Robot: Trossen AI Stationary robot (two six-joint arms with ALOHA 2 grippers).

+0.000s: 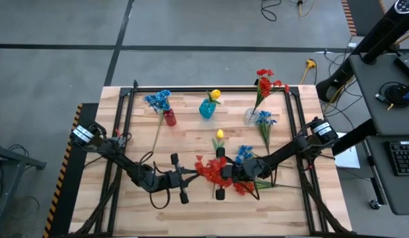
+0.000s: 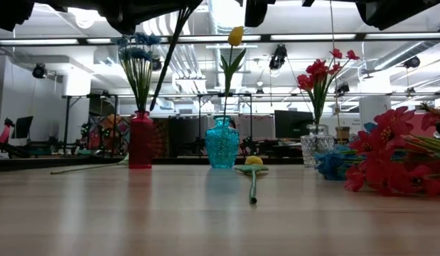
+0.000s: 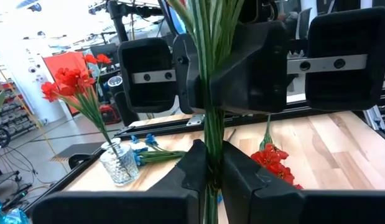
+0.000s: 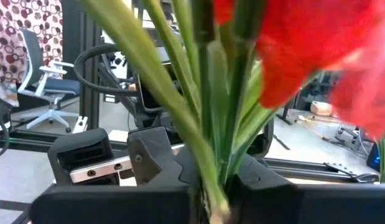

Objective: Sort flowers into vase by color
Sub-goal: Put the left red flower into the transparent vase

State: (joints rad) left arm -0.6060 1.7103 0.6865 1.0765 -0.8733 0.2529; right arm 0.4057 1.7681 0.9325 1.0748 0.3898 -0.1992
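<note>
Both grippers meet near the table's near middle, each shut on one red flower spray. My left gripper comes from the left and my right gripper from the right, facing each other. A red vase holds blue flowers, a teal vase a yellow bloom, and a clear glass vase red flowers. A loose yellow flower and blue sprays lie flat on the table. More red blooms lie low at the right of the low view. My left gripper pinches the red spray's bundle of green stems between its two fingers, which lie across the stems. My right gripper pinches the same green stems between its fingers, also across them, with the red blooms close beside the hold.
Another blue spray lies beside the glass vase, and a long stem lies in front of the red vase. A black frame runs around the wooden table top. Bare wood shows at the near left.
</note>
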